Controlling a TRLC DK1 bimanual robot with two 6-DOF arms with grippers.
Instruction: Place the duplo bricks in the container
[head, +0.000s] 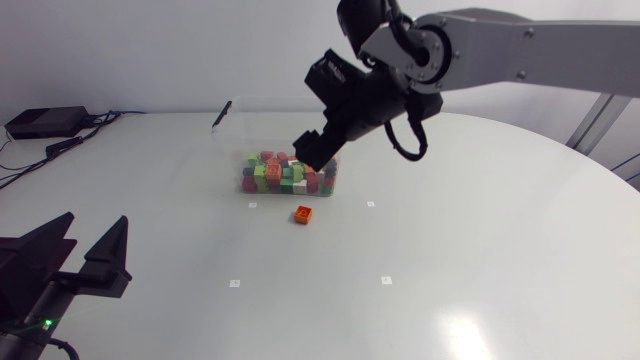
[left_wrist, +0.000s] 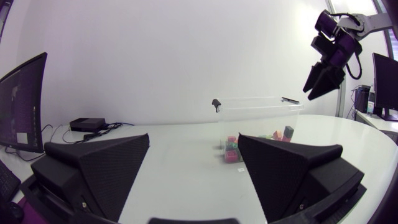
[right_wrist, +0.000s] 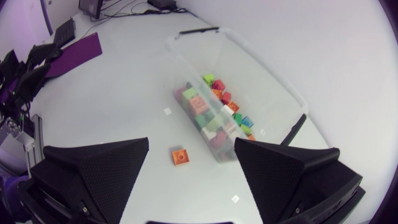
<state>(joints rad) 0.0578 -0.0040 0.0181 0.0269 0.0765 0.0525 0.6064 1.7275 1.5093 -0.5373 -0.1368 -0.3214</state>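
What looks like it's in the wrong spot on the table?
One orange brick lies alone on the table, just outside the clear container. All the other bricks are piled inside it, so this one looks left out.

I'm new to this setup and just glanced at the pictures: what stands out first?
The clear container mid-table, one end heaped with colourful duplo bricks, catches the eye first. One orange brick lies alone on the table just outside it, and the right gripper hangs open above the filled end.

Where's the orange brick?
In the head view, the orange brick sits on the table near the middle, just outside the container.
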